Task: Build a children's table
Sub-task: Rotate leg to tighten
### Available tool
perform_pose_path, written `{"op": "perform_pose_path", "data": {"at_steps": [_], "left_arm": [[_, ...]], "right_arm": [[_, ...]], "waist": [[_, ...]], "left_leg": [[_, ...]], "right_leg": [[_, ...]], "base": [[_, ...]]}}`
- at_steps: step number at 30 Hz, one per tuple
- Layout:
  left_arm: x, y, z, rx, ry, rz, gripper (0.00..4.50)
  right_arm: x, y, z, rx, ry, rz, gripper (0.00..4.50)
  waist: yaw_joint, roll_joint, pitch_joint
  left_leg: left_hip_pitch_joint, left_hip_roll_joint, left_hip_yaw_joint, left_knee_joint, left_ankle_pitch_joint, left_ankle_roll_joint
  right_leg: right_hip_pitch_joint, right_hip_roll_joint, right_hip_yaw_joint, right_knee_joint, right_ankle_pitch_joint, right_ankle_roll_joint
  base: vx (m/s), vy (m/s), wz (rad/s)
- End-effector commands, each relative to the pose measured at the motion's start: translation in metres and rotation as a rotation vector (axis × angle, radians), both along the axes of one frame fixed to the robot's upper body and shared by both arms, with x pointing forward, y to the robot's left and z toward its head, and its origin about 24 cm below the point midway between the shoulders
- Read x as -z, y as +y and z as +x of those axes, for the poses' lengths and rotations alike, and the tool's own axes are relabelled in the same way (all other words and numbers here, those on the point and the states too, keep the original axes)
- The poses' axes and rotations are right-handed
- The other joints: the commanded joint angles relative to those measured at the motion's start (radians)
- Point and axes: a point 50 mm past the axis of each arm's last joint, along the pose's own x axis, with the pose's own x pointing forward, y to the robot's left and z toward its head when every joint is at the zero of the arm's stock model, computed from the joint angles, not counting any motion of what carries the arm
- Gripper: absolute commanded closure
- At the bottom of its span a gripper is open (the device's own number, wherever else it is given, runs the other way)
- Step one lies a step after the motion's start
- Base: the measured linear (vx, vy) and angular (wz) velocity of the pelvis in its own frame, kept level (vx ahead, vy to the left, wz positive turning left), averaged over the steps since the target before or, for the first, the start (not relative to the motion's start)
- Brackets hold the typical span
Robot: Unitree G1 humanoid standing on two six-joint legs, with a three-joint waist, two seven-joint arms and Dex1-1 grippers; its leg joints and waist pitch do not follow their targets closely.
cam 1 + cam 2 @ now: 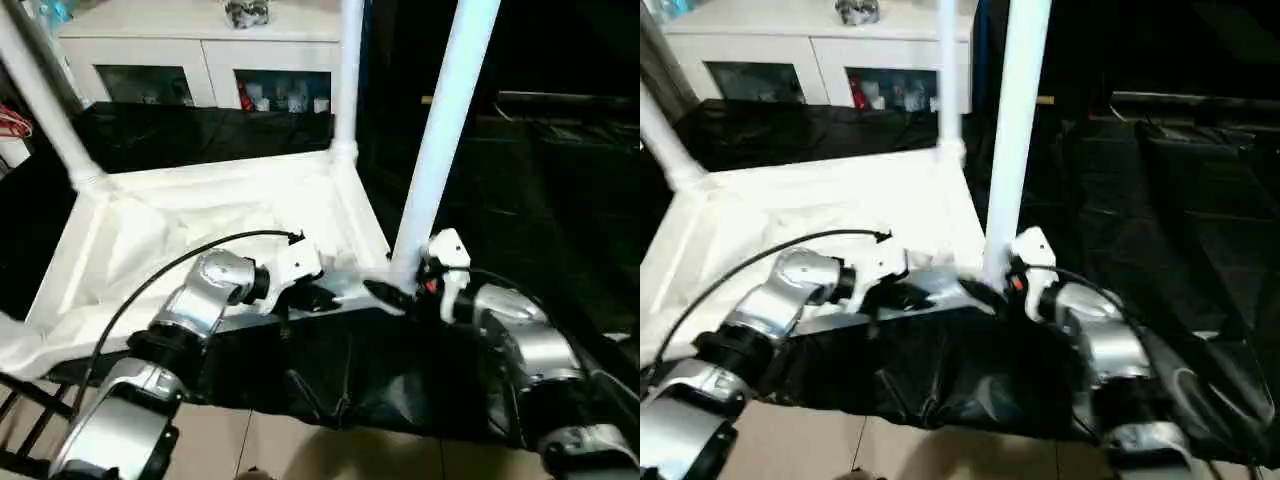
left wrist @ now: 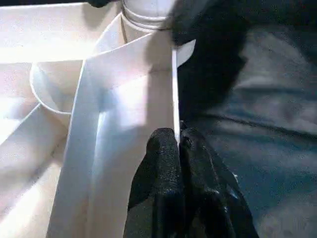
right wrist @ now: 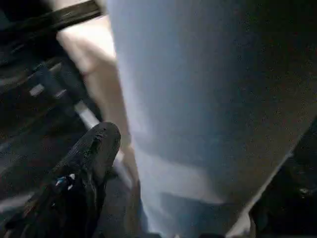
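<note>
Right now we see the children's table lying upside down on a black-draped bench, its rimmed underside facing up and its white legs rising from the corner sockets. One leg stands at the near right corner, another at the far right corner, and a third leans up from the far left corner.

Our left pincer is closed narrowly on the thin near rim of the table top, one black finger on each side of the edge, close to the near right corner socket.

Our right pincer sits at the base of the near right leg; we see one black finger beside the leg, but we cannot tell whether it grips.

Behind the bench stands a white cabinet with glass doors.
</note>
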Motion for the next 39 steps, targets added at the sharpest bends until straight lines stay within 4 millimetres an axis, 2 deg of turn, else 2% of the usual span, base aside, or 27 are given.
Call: {"op": "perform_pose_path", "data": {"at_steps": [1,3,5,7,8,9,10,14,15,22,23,24,27,29,32,34,35,36,37,39], "left_arm": [[-0.013,-0.017,0.001,0.074,-0.059,-0.036,4.50],[-0.013,-0.015,0.001,0.083,-0.053,-0.030,4.50],[-0.013,-0.011,0.001,0.100,-0.046,-0.017,4.50],[-0.013,-0.008,0.001,0.106,-0.044,-0.011,4.50],[-0.013,-0.005,0.001,0.111,-0.043,-0.001,4.50],[-0.013,-0.003,0.001,0.112,-0.041,0.001,4.50],[-0.013,-0.003,0.001,0.113,-0.041,0.002,4.50],[-0.013,0.000,0.001,0.119,-0.040,0.007,4.50],[-0.014,0.000,0.002,0.118,-0.040,0.008,4.50],[-0.015,0.000,0.003,0.112,-0.043,0.001,4.50],[-0.015,-0.001,0.003,0.103,-0.042,-0.007,4.50],[-0.015,-0.001,0.003,0.098,-0.041,-0.011,4.50],[-0.014,-0.007,0.005,0.048,-0.048,-0.038,4.50],[-0.014,-0.008,0.006,0.038,-0.054,-0.040,4.50],[-0.013,-0.013,0.008,0.008,-0.062,-0.045,4.50],[-0.012,-0.019,0.010,-0.041,-0.080,-0.034,4.50],[-0.011,-0.023,0.011,-0.057,-0.084,-0.028,4.50],[-0.011,-0.032,0.013,-0.101,-0.090,-0.036,4.50],[-0.011,-0.036,0.014,-0.111,-0.089,-0.042,4.50],[-0.011,-0.044,0.015,-0.137,-0.094,-0.048,4.50]], "right_arm": [[0.004,0.030,-0.014,-0.218,0.058,0.025,0.76],[0.005,0.028,-0.016,-0.242,0.072,0.017,0.76],[0.005,0.027,-0.020,-0.283,0.097,0.007,1.01],[0.005,0.027,-0.021,-0.303,0.104,0.004,1.10],[0.005,0.028,-0.023,-0.327,0.114,0.003,1.19],[0.005,0.029,-0.024,-0.334,0.118,0.003,1.19],[0.005,0.029,-0.024,-0.335,0.118,0.003,1.42],[0.005,0.030,-0.026,-0.359,0.122,-0.004,1.60],[0.005,0.030,-0.026,-0.361,0.124,-0.004,1.88],[0.008,0.033,-0.028,-0.363,0.133,-0.003,2.14],[0.009,0.034,-0.029,-0.355,0.136,0.001,2.14],[0.010,0.034,-0.029,-0.350,0.138,0.003,2.14],[0.015,0.037,-0.028,-0.261,0.130,0.030,2.14],[0.016,0.038,-0.026,-0.229,0.122,0.036,2.15],[0.019,0.041,-0.021,-0.137,0.110,0.039,2.17],[0.024,0.044,-0.011,0.010,0.088,0.035,2.19],[0.026,0.046,-0.007,0.082,0.088,0.040,2.20],[0.029,0.051,0.001,0.224,0.102,0.066,2.27],[0.030,0.054,0.004,0.266,0.108,0.075,2.33],[0.032,0.062,0.010,0.356,0.118,0.089,2.40]], "waist": [[0.000,-0.020,-0.058],[0.008,-0.018,-0.060],[0.010,-0.024,-0.058],[0.012,-0.022,-0.059],[0.013,-0.025,-0.058],[0.014,-0.025,-0.058],[0.015,-0.023,-0.058],[0.016,-0.022,-0.058],[0.018,-0.022,-0.059],[0.021,-0.018,-0.060],[0.021,-0.013,-0.060],[0.020,-0.014,-0.060],[0.020,-0.010,-0.060],[0.017,-0.009,-0.056],[0.009,-0.008,-0.050],[-0.001,-0.006,-0.046],[-0.003,-0.005,-0.045],[-0.012,-0.004,-0.043],[-0.013,0.000,-0.044],[-0.026,-0.002,-0.043]], "left_leg": [[0.004,0.031,-0.001,-0.060,-0.227,0.080],[0.002,0.032,-0.001,-0.058,-0.195,0.087],[0.001,0.031,0.000,-0.058,-0.190,0.087],[0.002,0.032,-0.001,-0.059,-0.191,0.084],[0.003,0.032,-0.001,-0.059,-0.194,0.080],[0.002,0.032,-0.002,-0.060,-0.194,0.079],[0.003,0.033,-0.002,-0.060,-0.200,0.076],[0.003,0.032,-0.002,-0.061,-0.202,0.068],[0.003,0.032,-0.002,-0.060,-0.201,0.068],[0.003,0.031,-0.003,-0.059,-0.202,0.063],[0.003,0.031,-0.004,-0.059,-0.203,0.063],[0.003,0.031,-0.003,-0.059,-0.207,0.062],[0.004,0.030,-0.003,-0.059,-0.211,0.057],[0.005,0.029,-0.003,-0.063,-0.242,0.048],[0.011,0.027,-0.007,-0.070,-0.304,0.022],[0.019,0.025,-0.009,-0.072,-0.348,0.007],[0.021,0.023,-0.011,-0.073,-0.353,0.003],[0.021,0.021,-0.014,-0.075,-0.370,-0.009],[0.022,0.020,-0.017,-0.075,-0.375,-0.011],[0.024,0.017,-0.017,-0.074,-0.389,-0.013]], "right_leg": [[0.055,-0.061,0.048,-0.062,-0.239,-0.196],[0.054,-0.062,0.047,-0.057,-0.213,-0.202],[0.054,-0.062,0.047,-0.058,-0.222,-0.202],[0.053,-0.063,0.047,-0.058,-0.239,-0.195],[0.052,-0.063,0.047,-0.058,-0.249,-0.193],[0.052,-0.063,0.047,-0.059,-0.253,-0.191],[0.051,-0.064,0.047,-0.059,-0.260,-0.188],[0.051,-0.064,0.047,-0.059,-0.253,-0.188],[0.052,-0.064,0.047,-0.058,-0.246,-0.190],[0.052,-0.063,0.046,-0.057,-0.238,-0.193],[0.052,-0.063,0.046,-0.056,-0.235,-0.195],[0.053,-0.062,0.046,-0.058,-0.232,-0.194],[0.053,-0.062,0.046,-0.058,-0.227,-0.196],[0.052,-0.062,0.045,-0.064,-0.270,-0.188],[0.049,-0.063,0.044,-0.076,-0.387,-0.156],[0.041,-0.067,0.043,-0.090,-0.486,-0.127],[0.041,-0.066,0.042,-0.092,-0.505,-0.120],[0.040,-0.065,0.039,-0.097,-0.547,-0.102],[0.041,-0.066,0.036,-0.097,-0.555,-0.097],[0.037,-0.064,0.033,-0.104,-0.558,-0.094]], "base": [[0.000,0.000,0.00],[0.000,0.000,0.00],[0.000,0.000,0.00],[0.000,0.000,0.00],[0.000,0.000,0.00],[0.000,0.000,0.00],[0.000,0.000,0.00],[0.000,0.000,0.00],[0.000,0.000,0.00],[0.000,0.000,0.00],[0.000,0.000,0.00],[0.000,0.000,0.00],[0.000,0.000,0.00],[0.000,0.000,0.00],[0.000,0.000,0.00],[0.000,0.000,0.00],[0.000,0.000,0.00],[0.000,0.000,0.00],[0.000,0.000,0.00],[0.000,0.000,0.00]]}}
